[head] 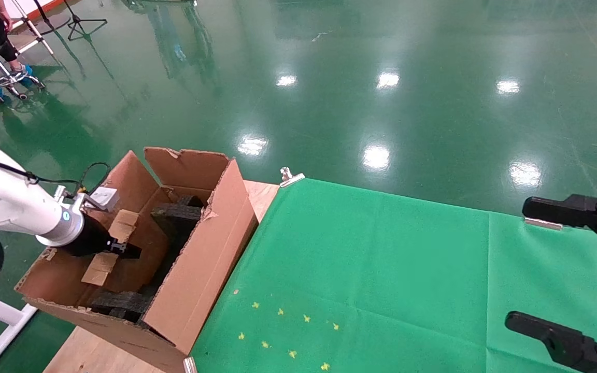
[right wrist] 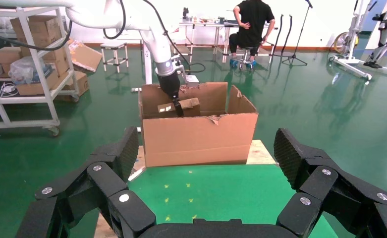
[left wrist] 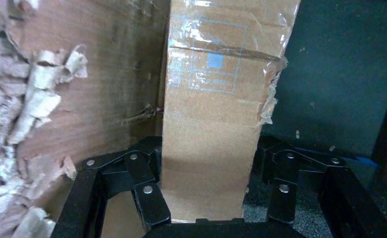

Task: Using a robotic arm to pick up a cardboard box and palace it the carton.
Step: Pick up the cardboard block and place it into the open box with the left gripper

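Observation:
My left gripper [head: 127, 250] reaches down inside the large brown carton [head: 200, 259] at the table's left end. It is shut on the small taped cardboard box [head: 102, 267], which lies across the fingers and above the black foam pieces [head: 176, 212]. In the left wrist view the box [left wrist: 211, 124] fills the space between the black fingers [left wrist: 149, 163], with the carton's torn inner wall [left wrist: 82, 99] beside it. The right wrist view shows the left arm [right wrist: 169, 84] holding the box [right wrist: 189, 106] near the carton's [right wrist: 201, 139] top rim. My right gripper [head: 537, 269] is open and empty at the right.
A green cloth [head: 360, 269] covers the table, with small yellow marks [head: 283, 331] near the carton and a metal clip [head: 290, 177] at its far edge. A person [right wrist: 250, 25] sits far behind. A shelf with boxes [right wrist: 27, 49] stands beyond the left arm.

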Tool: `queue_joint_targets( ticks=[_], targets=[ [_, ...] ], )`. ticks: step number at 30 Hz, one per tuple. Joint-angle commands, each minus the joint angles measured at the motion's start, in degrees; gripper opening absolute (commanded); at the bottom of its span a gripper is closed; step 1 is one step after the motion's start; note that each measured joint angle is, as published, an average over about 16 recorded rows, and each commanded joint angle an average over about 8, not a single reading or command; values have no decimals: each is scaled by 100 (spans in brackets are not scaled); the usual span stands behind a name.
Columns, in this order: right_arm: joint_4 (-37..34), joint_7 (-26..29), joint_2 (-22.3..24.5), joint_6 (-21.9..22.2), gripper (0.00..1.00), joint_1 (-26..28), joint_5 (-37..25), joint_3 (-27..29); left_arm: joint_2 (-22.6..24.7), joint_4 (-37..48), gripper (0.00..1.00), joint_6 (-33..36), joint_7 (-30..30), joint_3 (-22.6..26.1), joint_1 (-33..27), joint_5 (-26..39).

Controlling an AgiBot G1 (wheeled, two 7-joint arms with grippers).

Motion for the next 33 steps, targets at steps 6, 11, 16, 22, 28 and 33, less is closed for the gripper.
queue_joint_targets(
  ticks=[6, 11, 16, 22, 28, 33],
  targets=[
    [-1, 0, 0, 1, 100, -1, 0, 0, 17, 27, 76, -62, -103, -28, 119, -38],
    [-1, 0, 0, 1, 100, -1, 1, 0, 19, 35, 100, -74, -117, -35, 131, -49],
    [-1, 0, 0, 1, 100, -1, 1, 0, 17, 38, 100, -72, -111, -27, 109, -41],
    [-2, 0, 1, 1, 100, -1, 1, 0, 6, 75, 100, -52, -128, -9, 22, -16],
    [-2, 0, 1, 1, 100, -1, 1, 0, -16, 114, 100, -7, -149, -3, -67, -9],
    [-2, 0, 1, 1, 100, -1, 1, 0, -7, 151, 100, 26, -170, 14, -144, 13]
  ],
)
